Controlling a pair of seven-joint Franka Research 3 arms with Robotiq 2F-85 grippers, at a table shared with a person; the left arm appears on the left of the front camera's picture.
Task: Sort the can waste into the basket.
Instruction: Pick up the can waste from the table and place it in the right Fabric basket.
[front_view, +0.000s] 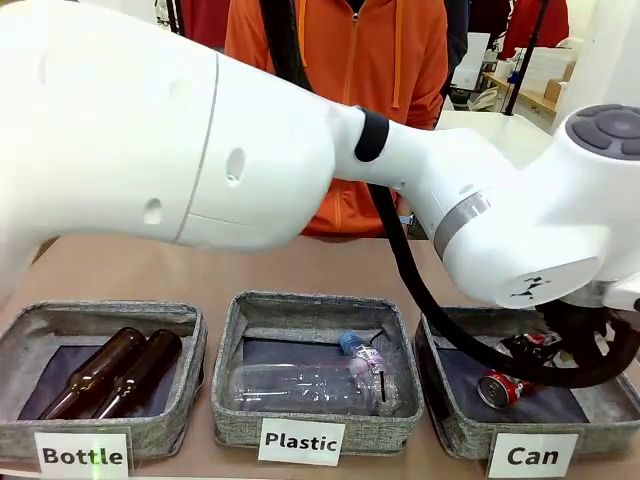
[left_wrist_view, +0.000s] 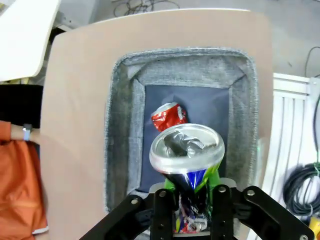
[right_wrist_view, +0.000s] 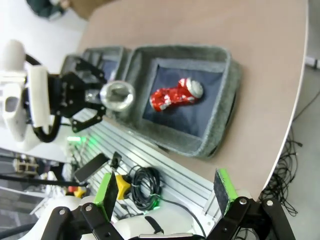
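Observation:
My left gripper (left_wrist_view: 190, 182) hangs over the grey felt "Can" basket (left_wrist_view: 120, 130), shut on a crushed dark blue can (left_wrist_view: 187, 150) with red-white print, silver end up. A crushed red can (left_wrist_view: 169, 116) lies on the basket's dark bottom. From the front, the red can (front_view: 497, 388) sits in the basket (front_view: 458, 428) at the right, under the left arm's wrist. The right wrist view shows the left gripper (right_wrist_view: 100, 97) holding the dark can (right_wrist_view: 117, 96) above the basket's (right_wrist_view: 220, 100) edge, the red can (right_wrist_view: 176, 95) inside. My right gripper (right_wrist_view: 165, 187) is open, off the table's edge.
A "Plastic" bin (front_view: 238, 400) with clear bottles (front_view: 310, 385) stands in the middle, a "Bottle" bin (front_view: 190, 400) with brown bottles (front_view: 110, 372) at the left. A person in an orange jacket (front_view: 340, 60) stands across the table. Cables (right_wrist_view: 142, 185) lie below the table's edge.

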